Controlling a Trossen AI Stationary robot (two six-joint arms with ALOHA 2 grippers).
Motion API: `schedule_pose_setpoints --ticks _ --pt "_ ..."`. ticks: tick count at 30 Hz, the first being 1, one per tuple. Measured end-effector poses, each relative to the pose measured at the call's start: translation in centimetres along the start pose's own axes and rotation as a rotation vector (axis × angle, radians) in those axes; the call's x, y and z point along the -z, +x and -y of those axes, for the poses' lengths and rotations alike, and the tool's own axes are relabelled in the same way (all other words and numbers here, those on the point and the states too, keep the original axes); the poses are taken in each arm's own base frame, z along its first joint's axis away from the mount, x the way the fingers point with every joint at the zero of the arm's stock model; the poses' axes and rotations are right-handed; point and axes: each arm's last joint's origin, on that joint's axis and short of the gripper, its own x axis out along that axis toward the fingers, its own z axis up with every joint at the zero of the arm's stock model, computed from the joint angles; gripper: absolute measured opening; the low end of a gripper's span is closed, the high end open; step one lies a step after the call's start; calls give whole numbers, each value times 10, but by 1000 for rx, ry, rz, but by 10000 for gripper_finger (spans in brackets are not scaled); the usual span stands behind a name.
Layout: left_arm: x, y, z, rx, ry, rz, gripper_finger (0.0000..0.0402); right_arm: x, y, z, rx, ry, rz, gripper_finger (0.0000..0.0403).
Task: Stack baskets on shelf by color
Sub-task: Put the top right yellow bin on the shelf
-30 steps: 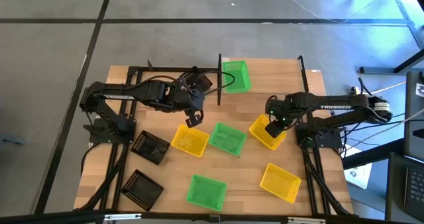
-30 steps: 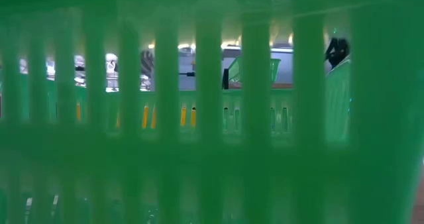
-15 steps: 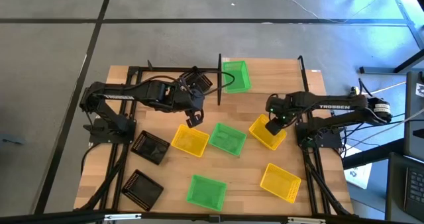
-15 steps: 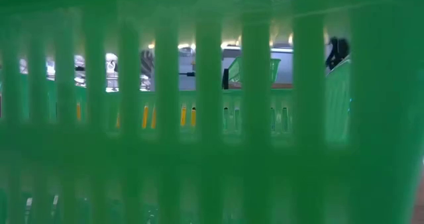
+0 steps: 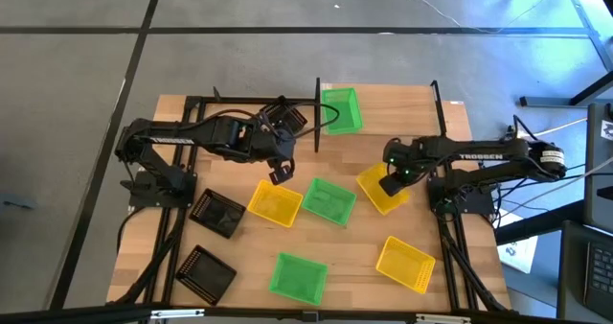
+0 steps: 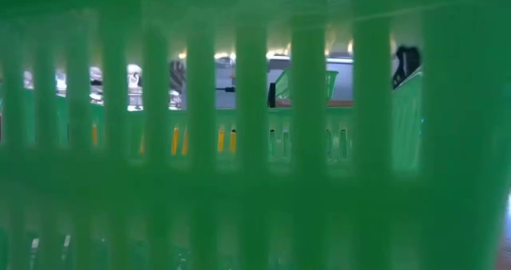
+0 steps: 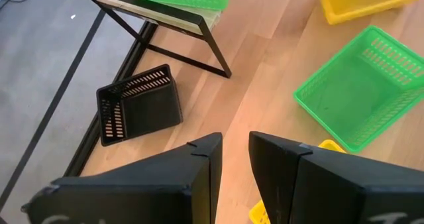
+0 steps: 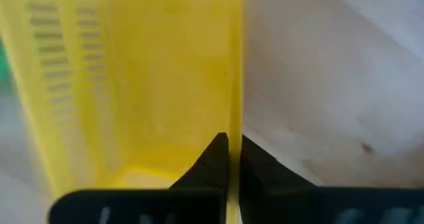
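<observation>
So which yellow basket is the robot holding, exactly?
Find the right arm at the wooden table's right edge. Its right gripper is shut on the wall of a yellow basket beside the middle green basket. The other yellow baskets lie untouched.

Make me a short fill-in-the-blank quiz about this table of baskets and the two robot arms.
1. The right gripper is shut on the wall of a ____ basket.
2. The only basket on the shelf is ____.
3. The left gripper holds ____.

Missing words: yellow; green; nothing
</observation>
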Motion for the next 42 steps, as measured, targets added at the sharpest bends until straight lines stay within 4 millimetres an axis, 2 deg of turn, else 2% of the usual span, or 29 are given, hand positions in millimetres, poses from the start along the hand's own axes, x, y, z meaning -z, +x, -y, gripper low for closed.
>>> schedule_pose_setpoints --ticks 6,12,17,22,28,33,42 --pt "0 0 0 -1 3 0 69 -4 -49 -20 -9 20 -16 5" --pt "0 0 0 -2 10 -3 69 7 -117 -40 -5 42 -30 4" --pt "0 0 0 -4 11 -4 69 15 -171 -43 43 98 146 2" --pt "0 0 0 -4 10 -3 69 11 -203 -39 80 192 373 2" --pt "0 0 0 -4 10 -3 69 -4 -216 -23 193 299 548 1" --pt "0 0 0 -3 9 -2 69 -27 -210 -5 268 353 583 1" --pt "1 -2 3 6 16 3 69 -80 -192 19 127 316 536 0"
